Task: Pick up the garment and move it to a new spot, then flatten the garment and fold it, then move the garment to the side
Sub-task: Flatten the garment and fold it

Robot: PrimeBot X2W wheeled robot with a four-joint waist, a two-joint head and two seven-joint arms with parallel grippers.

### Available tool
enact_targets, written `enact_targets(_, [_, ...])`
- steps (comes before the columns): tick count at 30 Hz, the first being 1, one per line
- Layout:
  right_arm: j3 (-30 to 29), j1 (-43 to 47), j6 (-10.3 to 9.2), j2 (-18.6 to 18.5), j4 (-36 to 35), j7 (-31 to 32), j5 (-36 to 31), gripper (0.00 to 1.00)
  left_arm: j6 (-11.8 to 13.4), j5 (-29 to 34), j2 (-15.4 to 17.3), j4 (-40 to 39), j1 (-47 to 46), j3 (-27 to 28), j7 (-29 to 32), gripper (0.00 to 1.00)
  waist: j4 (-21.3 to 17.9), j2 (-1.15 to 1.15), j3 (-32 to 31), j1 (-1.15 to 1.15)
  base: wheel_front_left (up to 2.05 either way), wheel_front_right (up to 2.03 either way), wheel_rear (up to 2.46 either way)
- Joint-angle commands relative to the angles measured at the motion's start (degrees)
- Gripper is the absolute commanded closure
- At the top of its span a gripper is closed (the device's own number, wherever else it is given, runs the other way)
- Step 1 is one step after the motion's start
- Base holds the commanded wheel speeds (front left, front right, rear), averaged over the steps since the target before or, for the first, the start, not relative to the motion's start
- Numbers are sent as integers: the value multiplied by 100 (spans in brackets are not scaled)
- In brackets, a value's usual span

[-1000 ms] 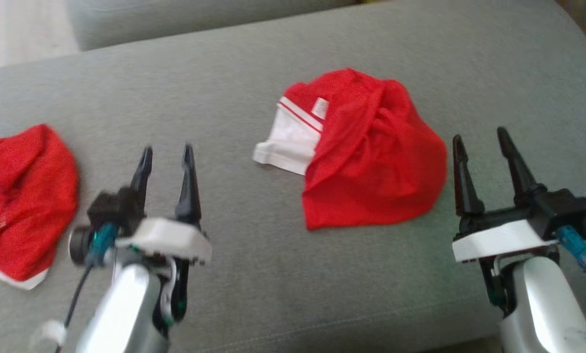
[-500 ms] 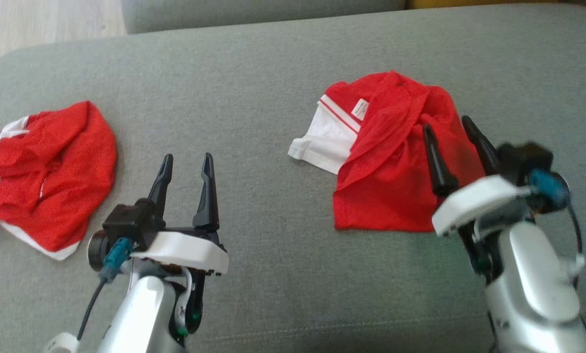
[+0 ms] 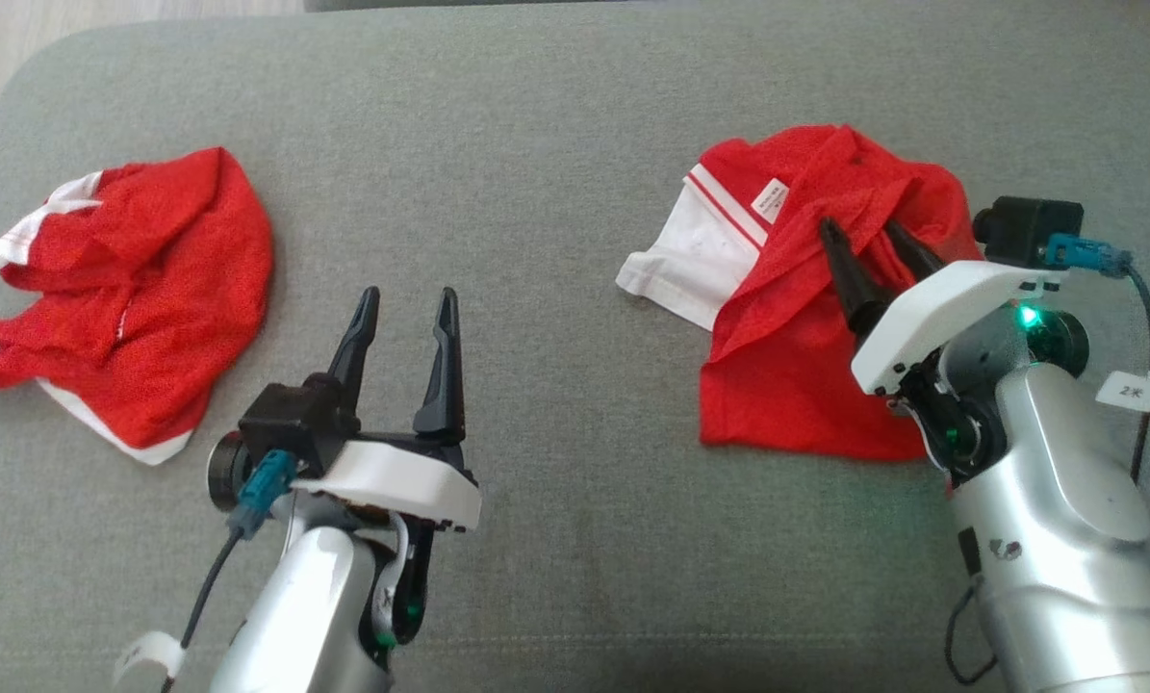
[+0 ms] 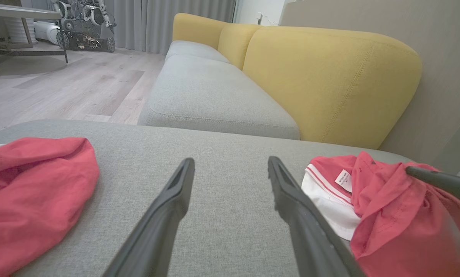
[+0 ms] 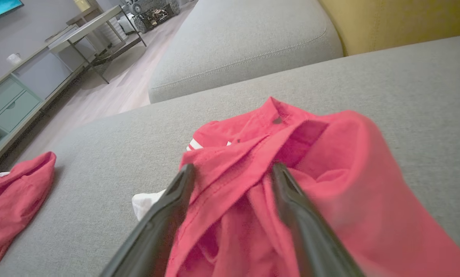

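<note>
A: Checked right pincer (image 3: 861, 227)?
B: Found it spread wide, nothing pinched. Hovered tips-down over the red garment (image 3: 796, 385), straddling a raised fold near the collar. Couldn't tell contact from either view.
A: Located garment where?
B: Spotted it heaped on the right part of the grey sofa cushion (image 3: 555, 173), white panel (image 3: 676, 274) poking toward the middle, tag up. Noted a second red garment (image 3: 141, 289) well apart at the left end.
A: Left pincer (image 3: 410, 292)?
B: Saw it spread too, empty, parked above bare cushion between the two heaps.
A: Judged it as the pick step, then. Advice?
B: Would've dropped straight onto that ridge and closed on one thick fold, not a loose single layer. Would've lifted clear of the cushion before carrying. Would've avoided nipping the upholstery underneath. Probably needed the left pincer later for flattening, so would've kept it out of the carry path.
A: Containers?
B: Logged just a drawer unit (image 5: 6, 104) across the room, in the right wrist view. Read the fronts as shut, contents as hidden. Noticed a small white cup (image 5: 12, 58) on top, too tiny to see inside.
</note>
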Motion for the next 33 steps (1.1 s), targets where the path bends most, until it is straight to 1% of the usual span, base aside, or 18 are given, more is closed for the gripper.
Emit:
enact_targets(1, [88, -261, -4, 17, -154, 18, 60, 0, 38, -57, 17, -200, -237, 132, -30, 0, 23, 0, 19, 0, 0, 0, 0])
enact_targets(5, [111, -411, -4, -14, 29, 17, 83, 0, 75, -84, 17, -201, -264, 43, -30, 0, 86, 0, 47, 0, 0, 0, 0])
enact_targets(6, [131, -446, -4, -16, 75, 28, 106, 15, 82, -91, 17, -199, -269, 29, -30, 0, 98, 0, 52, 0, 0, 0, 0])
enact_targets(7, [146, -481, -4, -23, 116, 23, 120, 76, 89, -98, 17, -195, -274, 16, -30, 0, 108, 0, 54, 0, 0, 0, 0])
enact_targets(8, [168, -514, -4, -35, 147, -4, 123, 100, 95, -105, 17, -191, -277, 4, -30, 0, 118, 0, 54, 0, 0, 0, 0])
enact_targets(14, [345, -609, -4, -130, 278, -346, 94, 100, 127, -163, 16, -171, -249, -71, -30, 0, 176, 0, -35, 0, 0, 0, 0])
enact_targets(16, [466, -644, -4, -194, 292, -517, 16, 100, 137, -192, 16, -171, -223, -91, -30, 0, 193, 0, -95, 0, 0, 0, 0])
enact_targets(20, [866, -899, -4, -164, 250, -703, 66, 100, 160, -248, 16, -190, -174, -108, -30, 0, 211, 0, -190, 0, 0, 0, 0])
enact_targets(24, [1490, -1453, -4, -46, 91, -827, 444, 100, 173, -333, 16, -181, -84, -134, -30, 0, 226, 0, -341, 0, 0, 0, 0])
enact_targets(28, [2058, -2262, -4, 53, -248, -1190, 1026, 100, 194, -402, 16, -175, 11, -131, -30, 0, 234, 0, -480, 0, 0, 0, 0])
enact_targets(30, [2171, -2702, -4, 75, -433, -1494, 1356, 100, 207, -425, 16, -183, 52, -118, -30, 0, 225, 0, -537, 0, 0, 0, 0])
enact_targets(33, [2085, -3283, -4, 88, -654, -2041, 1799, 100, 221, -436, 16, -200, 118, -62, -30, 0, 180, 0, -605, 0, 0, 0, 0])
